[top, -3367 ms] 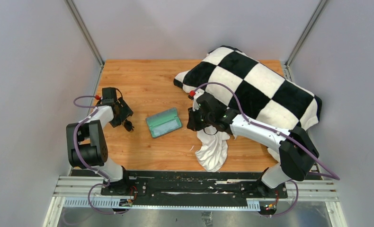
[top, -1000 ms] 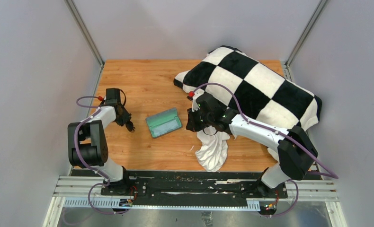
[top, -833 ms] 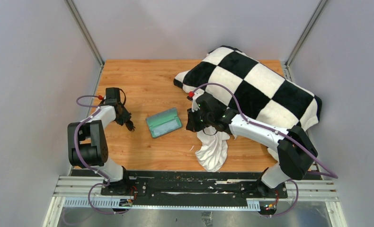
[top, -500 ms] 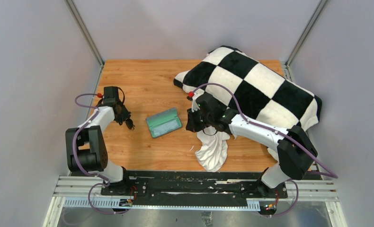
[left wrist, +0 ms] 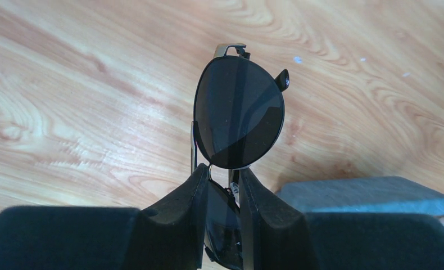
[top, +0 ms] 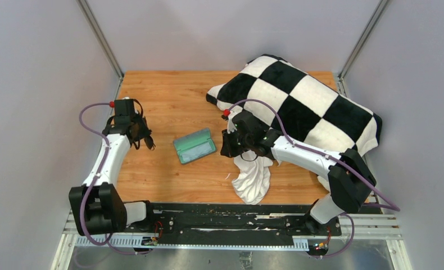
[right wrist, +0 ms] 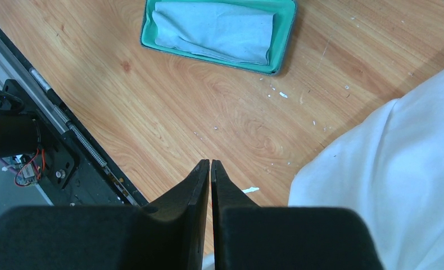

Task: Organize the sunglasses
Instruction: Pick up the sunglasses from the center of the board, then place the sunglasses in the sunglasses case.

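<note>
Pale grey walls close in a wooden table (top: pixel 169 174), with a black mounting rail (top: pixel 225 216) running along its near edge where both arms are bolted. On the left, the left arm reaches up along the table's left side, and the left gripper (left wrist: pixel 225 171) is clamped on the sunglasses (left wrist: pixel 239 112), held above the wood rather than lying on it. In the left wrist view the two dark fingers (left wrist: pixel 189 197) pinch the lower part of the thin black frame, so that one round dark lens stands clear above the fingertips, with a hinge and the tip of a folded temple arm showing at its top edge; the second lens sits low between the fingers and is mostly hidden. Right of the glasses and apart from them lies the grey-blue case (top: pixel 194 145), open, its mint-green inside facing up and a folded light-blue cloth (right wrist: pixel 217 28) lying in it. Farther right, near the case but not touching it, the right gripper (right wrist: pixel 210 169) hangs over bare wood with its fingers pressed together and nothing between them. Just beside and below it a crumpled white cloth (top: pixel 253 177) spreads toward the near edge, partly under the right arm. Behind that, a large black-and-white checkered blanket (top: pixel 304 101) fills the far right corner of the table and hangs over its right side.
</note>
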You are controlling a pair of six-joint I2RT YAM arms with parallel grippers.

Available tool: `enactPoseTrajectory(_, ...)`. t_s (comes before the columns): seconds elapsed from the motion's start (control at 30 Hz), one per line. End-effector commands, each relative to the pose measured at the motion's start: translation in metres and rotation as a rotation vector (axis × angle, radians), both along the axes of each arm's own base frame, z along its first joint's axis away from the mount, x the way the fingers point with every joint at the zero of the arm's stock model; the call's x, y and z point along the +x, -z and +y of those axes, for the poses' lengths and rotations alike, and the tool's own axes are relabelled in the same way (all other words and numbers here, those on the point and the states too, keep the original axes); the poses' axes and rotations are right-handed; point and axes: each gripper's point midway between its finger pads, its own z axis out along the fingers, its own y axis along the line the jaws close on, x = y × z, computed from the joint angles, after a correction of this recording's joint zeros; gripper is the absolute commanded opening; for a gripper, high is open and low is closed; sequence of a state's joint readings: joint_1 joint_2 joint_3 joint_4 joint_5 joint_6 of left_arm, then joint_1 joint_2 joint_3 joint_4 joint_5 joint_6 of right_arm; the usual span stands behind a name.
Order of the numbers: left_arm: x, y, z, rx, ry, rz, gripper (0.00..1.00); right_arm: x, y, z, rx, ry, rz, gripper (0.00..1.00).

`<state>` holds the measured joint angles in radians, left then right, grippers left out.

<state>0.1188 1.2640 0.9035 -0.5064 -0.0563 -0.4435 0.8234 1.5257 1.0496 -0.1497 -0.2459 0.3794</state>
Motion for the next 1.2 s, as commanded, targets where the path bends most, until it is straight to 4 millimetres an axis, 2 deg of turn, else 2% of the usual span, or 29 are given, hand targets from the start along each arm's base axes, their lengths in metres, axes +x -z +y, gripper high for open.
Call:
enactPoseTrajectory(0.0, -0.006, -0.037, -0.013, 0.056, 0.113, -0.034, 0.2, 0.005, -0.003, -0.002, 0.008, 0.02, -0.002, 0.1)
enactPoseTrajectory(0.17, -0.009, -0.061, -0.031, 0.103, 0.229, -0.071, 0.2, 0.008, -0.012, -0.008, 0.02, 0.043, -0.015, 0.1)
enactPoseTrajectory(0.37, -0.005, -0.074, -0.071, 0.167, 0.426, -0.097, 0.22, 0.011, -0.06, -0.013, 0.12, 0.054, -0.059, 0.11)
enactPoseTrajectory(0.5, -0.003, -0.078, -0.098, 0.238, 0.576, -0.109, 0.22, 0.015, -0.08, -0.021, 0.148, 0.081, -0.102, 0.11)
enactPoseTrajectory(0.67, -0.003, -0.082, -0.118, 0.29, 0.706, -0.137, 0.22, 0.015, -0.085, -0.035, 0.158, 0.119, -0.115, 0.11)
enactPoseTrajectory(0.87, -0.004, -0.089, -0.146, 0.354, 0.832, -0.179, 0.25, 0.015, -0.083, -0.041, 0.156, 0.136, -0.115, 0.11)
enactPoseTrajectory(1.17, -0.009, -0.073, -0.177, 0.52, 0.997, -0.135, 0.25, 0.016, -0.086, -0.048, 0.165, 0.152, -0.12, 0.12)
